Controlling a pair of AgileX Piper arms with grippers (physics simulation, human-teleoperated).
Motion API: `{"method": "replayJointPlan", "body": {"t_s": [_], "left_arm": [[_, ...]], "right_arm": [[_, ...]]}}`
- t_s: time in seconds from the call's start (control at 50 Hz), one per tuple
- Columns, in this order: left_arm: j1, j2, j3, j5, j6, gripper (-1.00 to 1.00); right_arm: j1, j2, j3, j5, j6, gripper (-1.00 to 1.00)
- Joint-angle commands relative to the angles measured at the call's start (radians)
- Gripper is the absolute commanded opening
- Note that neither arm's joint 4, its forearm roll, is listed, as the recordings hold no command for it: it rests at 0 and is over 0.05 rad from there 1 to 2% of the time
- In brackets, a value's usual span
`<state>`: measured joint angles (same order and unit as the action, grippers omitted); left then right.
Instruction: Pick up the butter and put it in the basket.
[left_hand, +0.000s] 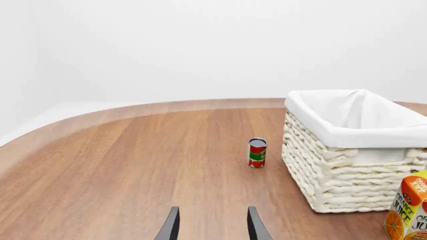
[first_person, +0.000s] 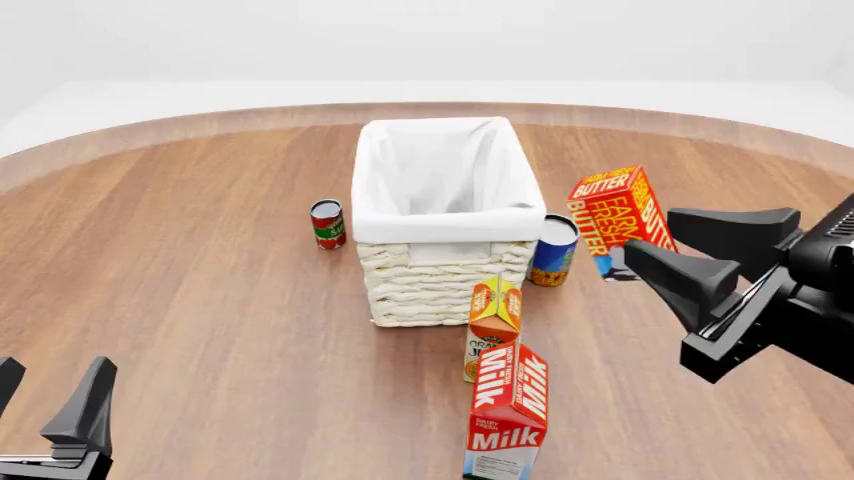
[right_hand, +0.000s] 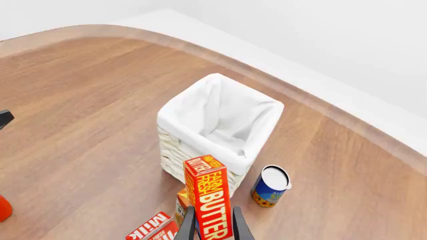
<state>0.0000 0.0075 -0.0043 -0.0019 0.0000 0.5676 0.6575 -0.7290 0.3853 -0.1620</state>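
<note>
Right gripper (right_hand: 214, 222) clamped on the butter (first_person: 618, 216) — fingers pressed against both flat sides of the box in the right wrist view, box lifted clear of the table (first_person: 187, 300) and tilted. In the front view, butter up in the air to the right of the basket (first_person: 434, 262), outside its rim, above and just right of the blue can (first_person: 554, 250).

Left gripper (left_hand: 212, 227) low at the near left of the table, fingers apart, nothing between them. Wide bare wood ahead of it and to its left as far as the curved table edge.

Basket upright near table centre, liner folded over the rim, interior open from above. Red can (first_person: 327, 223) standing just left of the basket, apart from it. Blue can standing just beside the basket's right near corner; touching or not — cannot tell. Juice carton (first_person: 491, 318) upright just in front of the basket's near wall, milk carton (first_person: 507, 415) in front of that, nearer the camera.

Open wood to the right of the basket beyond the blue can; far table edge curved and well behind the basket
</note>
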Motion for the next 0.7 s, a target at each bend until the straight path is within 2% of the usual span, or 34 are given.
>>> {"method": "replayJointPlan", "body": {"t_s": [0.02,0.18,0.52,0.7], "left_arm": [[0.000,0.000,0.000,0.000,0.000,1.00],[0.000,0.000,0.000,0.000,0.000,1.00],[0.000,0.000,0.000,0.000,0.000,1.00],[0.000,0.000,0.000,0.000,0.000,1.00]], "right_arm": [[0.022,0.005,-0.053,-0.024,0.021,-1.00],[0.017,0.049,-0.087,-0.042,0.032,-1.00],[-0.025,0.174,-0.172,-0.087,0.011,-1.00],[-0.013,0.215,-0.191,-0.097,0.004,-1.00]]}}
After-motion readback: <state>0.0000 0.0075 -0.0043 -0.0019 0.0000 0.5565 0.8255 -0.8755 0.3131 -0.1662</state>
